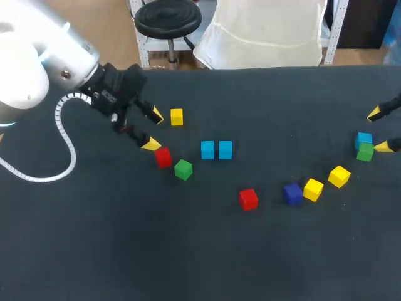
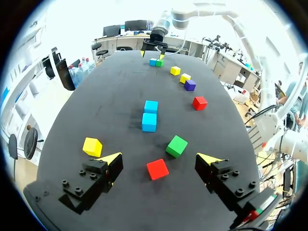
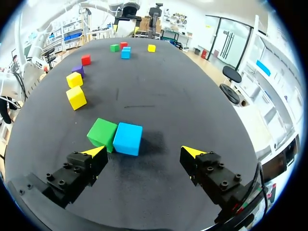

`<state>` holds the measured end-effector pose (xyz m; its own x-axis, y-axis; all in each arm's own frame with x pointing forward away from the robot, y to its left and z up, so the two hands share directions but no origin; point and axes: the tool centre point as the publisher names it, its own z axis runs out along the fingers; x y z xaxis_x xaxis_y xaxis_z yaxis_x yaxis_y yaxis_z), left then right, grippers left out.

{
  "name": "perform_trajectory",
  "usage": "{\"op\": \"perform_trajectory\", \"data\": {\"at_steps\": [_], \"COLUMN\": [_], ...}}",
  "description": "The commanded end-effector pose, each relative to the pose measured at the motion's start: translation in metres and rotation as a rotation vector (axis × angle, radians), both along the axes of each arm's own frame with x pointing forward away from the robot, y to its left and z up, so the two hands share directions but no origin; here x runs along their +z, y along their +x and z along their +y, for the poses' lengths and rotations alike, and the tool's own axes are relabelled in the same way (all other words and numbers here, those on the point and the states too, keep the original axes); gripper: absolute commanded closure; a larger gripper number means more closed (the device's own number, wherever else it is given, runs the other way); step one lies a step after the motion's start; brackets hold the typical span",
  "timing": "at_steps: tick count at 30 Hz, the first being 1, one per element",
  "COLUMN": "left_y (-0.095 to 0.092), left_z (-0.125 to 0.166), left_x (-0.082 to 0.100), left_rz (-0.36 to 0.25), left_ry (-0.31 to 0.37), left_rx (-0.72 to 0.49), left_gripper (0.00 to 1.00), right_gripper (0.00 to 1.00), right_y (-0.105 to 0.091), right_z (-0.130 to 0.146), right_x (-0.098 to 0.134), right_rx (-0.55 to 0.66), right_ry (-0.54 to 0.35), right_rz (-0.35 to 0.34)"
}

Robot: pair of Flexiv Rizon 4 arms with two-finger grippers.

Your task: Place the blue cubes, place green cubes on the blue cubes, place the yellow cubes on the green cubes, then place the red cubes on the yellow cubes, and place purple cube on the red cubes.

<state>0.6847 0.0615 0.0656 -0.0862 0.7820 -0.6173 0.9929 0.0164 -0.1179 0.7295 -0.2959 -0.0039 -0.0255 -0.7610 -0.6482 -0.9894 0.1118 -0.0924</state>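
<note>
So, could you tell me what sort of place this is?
Probably a robotics lab bench: a dark table, the left gripper and right gripper poised over it, and small practice blocks like the purple cube.

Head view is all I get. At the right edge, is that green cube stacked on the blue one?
Observer: No. The right wrist view shows the green cube and the blue cube side by side on the table, touching.
Operator: And the darkest one further in, is it blue or purple?
Observer: Purple. The left wrist view shows the purple cube plainly.
</note>
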Motion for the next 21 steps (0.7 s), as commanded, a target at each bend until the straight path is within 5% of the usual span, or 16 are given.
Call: {"op": "perform_trajectory", "data": {"at_steps": [1,12,21], "left_y": [0.000,0.000,0.000], "left_z": [0.001,0.001,0.001], "left_x": [-0.001,-0.001,-0.001], "left_rz": [-0.003,-0.003,-0.003], "left_ry": [-0.003,-0.003,-0.003], "left_rx": [-0.001,-0.001,-0.001], "left_gripper": [0.00,0.00,0.00], "right_gripper": [0.00,0.00,0.00], "right_y": [0.000,-0.002,-0.006], "right_z": [0.003,0.019,0.025], "right_x": [-0.002,-0.005,-0.003], "right_rx": [0.002,0.018,-0.113], "right_ry": [0.006,0.020,-0.040], "right_rz": [0.001,0.016,0.037]}}
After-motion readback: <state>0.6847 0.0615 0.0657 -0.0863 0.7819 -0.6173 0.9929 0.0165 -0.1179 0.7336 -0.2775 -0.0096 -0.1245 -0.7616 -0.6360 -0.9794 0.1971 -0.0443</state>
